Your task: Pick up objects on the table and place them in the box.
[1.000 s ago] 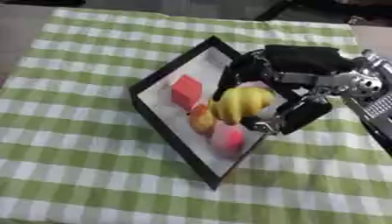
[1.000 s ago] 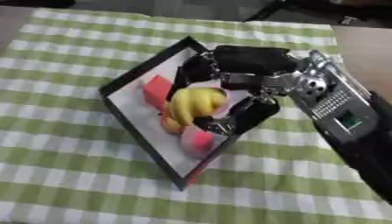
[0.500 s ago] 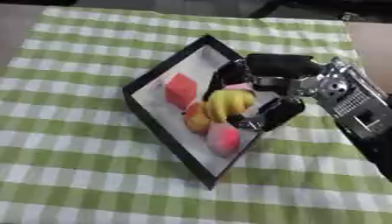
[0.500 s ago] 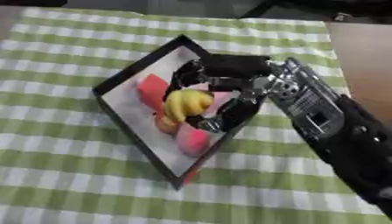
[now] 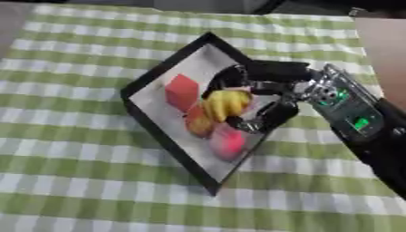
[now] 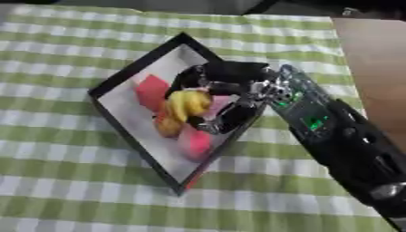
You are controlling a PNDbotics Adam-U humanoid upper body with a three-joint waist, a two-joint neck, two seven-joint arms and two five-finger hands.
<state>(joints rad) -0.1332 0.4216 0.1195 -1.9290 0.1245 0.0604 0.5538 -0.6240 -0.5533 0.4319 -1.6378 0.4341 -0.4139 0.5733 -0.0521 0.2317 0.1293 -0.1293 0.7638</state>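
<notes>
With its fingers curled round the yellow banana bunch (image 5: 224, 103) above the black box (image 5: 155, 77), the right hand (image 5: 266, 90) should lower it between the red block (image 5: 181, 91) and pink object (image 5: 228, 141) before letting go.

I can read no text, label, brand or number anywhere. My right forearm (image 5: 349, 111) carries a small green glowing mark, but I cannot make out what it shows.

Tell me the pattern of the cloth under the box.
The tablecloth is a green and white check, clearest in the left eye view.
</notes>
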